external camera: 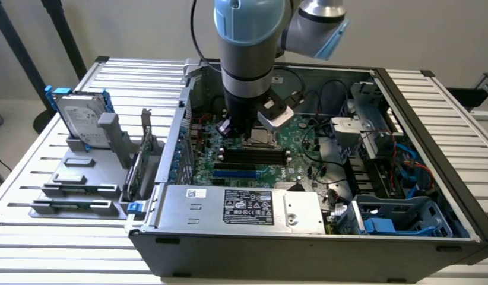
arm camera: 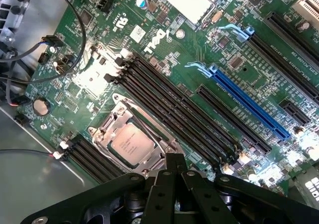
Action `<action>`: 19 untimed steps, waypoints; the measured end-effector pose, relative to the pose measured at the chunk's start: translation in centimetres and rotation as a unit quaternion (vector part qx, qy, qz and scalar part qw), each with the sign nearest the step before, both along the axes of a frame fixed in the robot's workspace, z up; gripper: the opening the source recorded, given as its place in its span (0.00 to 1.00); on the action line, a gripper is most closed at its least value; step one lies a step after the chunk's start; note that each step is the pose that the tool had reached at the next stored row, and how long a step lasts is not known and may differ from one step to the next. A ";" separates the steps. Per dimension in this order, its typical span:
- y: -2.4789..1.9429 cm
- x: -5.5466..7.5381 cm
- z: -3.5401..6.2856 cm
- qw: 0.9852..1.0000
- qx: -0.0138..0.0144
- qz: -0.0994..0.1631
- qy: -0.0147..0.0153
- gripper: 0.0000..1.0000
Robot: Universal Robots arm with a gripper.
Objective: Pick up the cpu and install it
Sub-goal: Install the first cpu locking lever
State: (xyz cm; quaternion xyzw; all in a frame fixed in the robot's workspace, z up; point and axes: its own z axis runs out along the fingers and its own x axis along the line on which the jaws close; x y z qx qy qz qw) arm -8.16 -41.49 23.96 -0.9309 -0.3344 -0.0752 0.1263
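The cpu (arm camera: 130, 143) is a small square chip with a silver-grey top. It lies flat in the metal socket frame (arm camera: 107, 129) on the green motherboard (arm camera: 164, 35). My gripper (arm camera: 174, 160) hovers just above and beside the socket, its black fingers shut together with nothing between them. In the exterior view the gripper (external camera: 242, 135) hangs low inside the open computer case (external camera: 434, 119), over the socket area (external camera: 262, 138) of the board, and most of the chip shows beside the gripper.
Black memory slots (arm camera: 174, 104) and a blue expansion slot (arm camera: 249, 102) run beside the socket. Loose cables (arm camera: 30, 50) lie near the board edge. A power supply (external camera: 244, 205) fills the case front. A hard drive (external camera: 79, 119) stands on the grey parts holder (external camera: 78, 190).
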 end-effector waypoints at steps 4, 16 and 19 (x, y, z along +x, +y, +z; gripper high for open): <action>0.00 -0.2 -0.19 1.000 0.000 0.008 0.000 0.11; 0.07 -0.6 -1.21 1.000 0.001 0.015 0.001 0.11; 0.17 -0.6 -1.40 1.000 0.001 0.016 0.001 0.11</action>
